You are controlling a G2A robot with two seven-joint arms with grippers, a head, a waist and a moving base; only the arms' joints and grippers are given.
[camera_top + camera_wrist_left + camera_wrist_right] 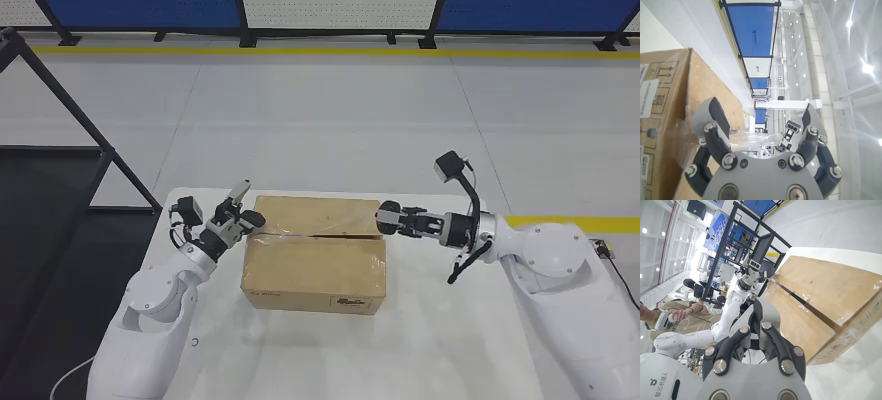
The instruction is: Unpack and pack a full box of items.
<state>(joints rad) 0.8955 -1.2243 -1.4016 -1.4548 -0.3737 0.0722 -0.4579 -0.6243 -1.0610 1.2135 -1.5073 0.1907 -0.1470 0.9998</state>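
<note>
Shut box, contents unseen

The cardboard box is closed, so whatever lies inside is hidden. In the left wrist view the picture's edge cuts off the box's side and its white label (print too small to make out), and the clear tape at the box's seam blurs into the background.

The box beside the left claw was seen to be matt brown cardboard, slightly rough, frayed at one corner. Clear tape — glossy and crinkled — was found between that claw's pads, which looked like dimpled black rubber. Smooth white paper labels were stuck on the box face nearest it. Both claws were made up of brushed grey metal plates, matt black plastic links and shiny screws; the right claw was backed by a glossy white plastic shell. The table below the claws was finished smooth and white.
</note>
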